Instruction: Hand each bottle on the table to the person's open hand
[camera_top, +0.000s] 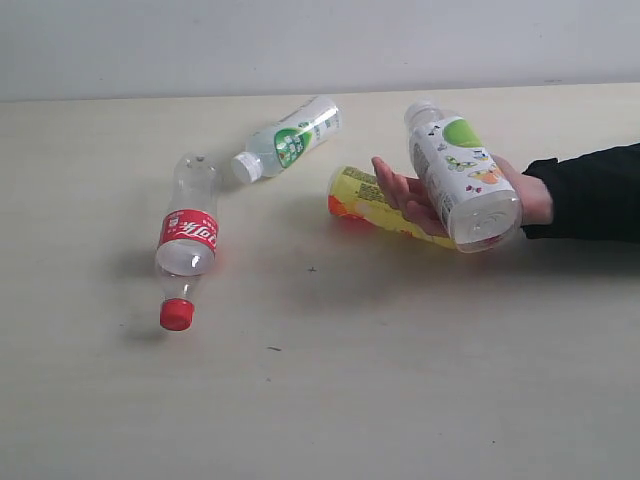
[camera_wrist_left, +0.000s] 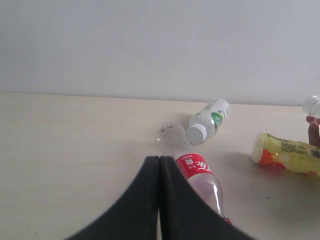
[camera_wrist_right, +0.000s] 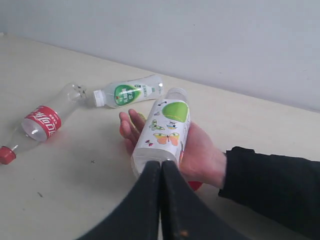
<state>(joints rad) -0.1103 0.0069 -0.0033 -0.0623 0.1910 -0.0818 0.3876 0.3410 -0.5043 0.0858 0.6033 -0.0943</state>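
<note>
While the person's hand is held palm-up above the table, the butterfly-label bottle rests across it, just ahead of the right gripper. That gripper's black fingers are pressed together with nothing between them. The bottle's long axis runs almost straight away from the closed tips: its clear base is the nearest end and its white cap the far end. Whether the tips touch the base I cannot tell. A dark sleeve covers the arm behind the hand.

The left gripper is likewise closed flat, gripping nothing. Close beyond its tips lies the red-label bottle, on its side on the table and partly hidden by one finger. Its clear base is the end farther from the gripper and its red cap the nearer, the length slanting past the fingers. Farther ahead lies the green-label bottle, also on its side, white cap turned back toward the gripper. Well off toward the person's side lies the yellow bottle, its length crosswise to the gripper and its far end tucked behind the hand.
</note>
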